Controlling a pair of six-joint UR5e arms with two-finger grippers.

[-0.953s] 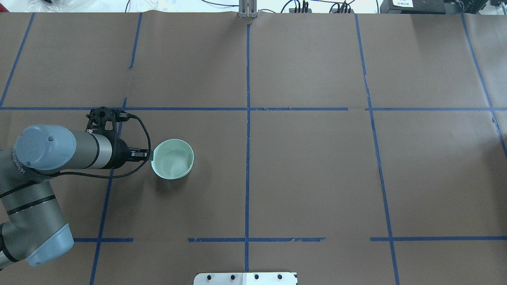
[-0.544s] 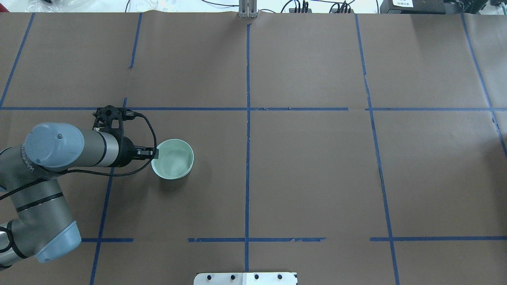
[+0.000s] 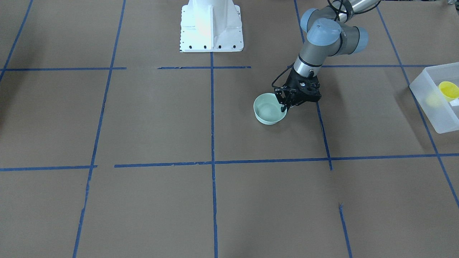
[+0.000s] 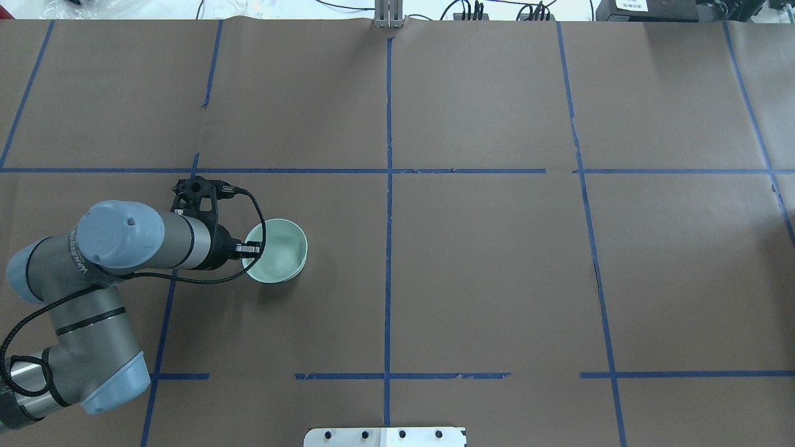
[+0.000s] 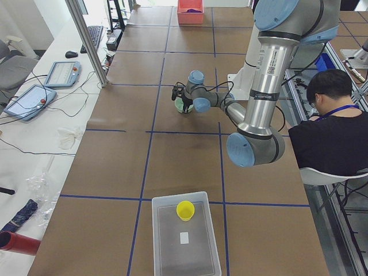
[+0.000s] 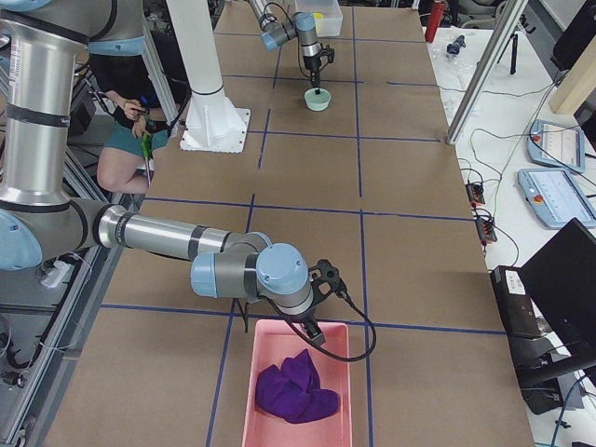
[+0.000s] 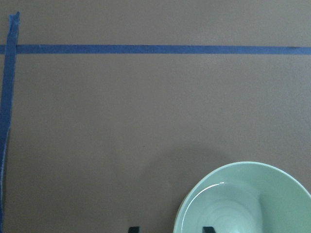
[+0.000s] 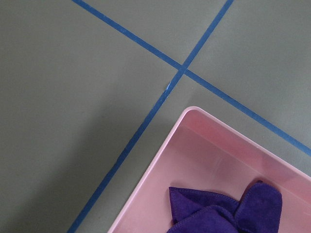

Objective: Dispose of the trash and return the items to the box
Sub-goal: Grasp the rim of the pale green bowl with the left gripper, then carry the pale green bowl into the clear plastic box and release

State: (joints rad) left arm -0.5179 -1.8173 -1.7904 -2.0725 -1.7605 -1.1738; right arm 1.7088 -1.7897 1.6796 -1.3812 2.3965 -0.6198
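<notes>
Item: mint bowl [image 4: 282, 251] stood upright on table [image 4: 497, 279], well apart from box [image 3: 428, 98] holding yellow cup [image 3: 449, 90]. Left hand [image 4: 253, 249]: closing, straddling bowl's rim. Right hand [image 6: 315, 335]: empty; whether open or closed could not be told. Risk: thin-rim pinch might slip, tipping bowl in transit.

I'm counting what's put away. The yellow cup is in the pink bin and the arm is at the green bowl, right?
Not the pink bin: the exterior left view shows the yellow cup in the frosted white box. The left gripper is at the green bowl.
</notes>
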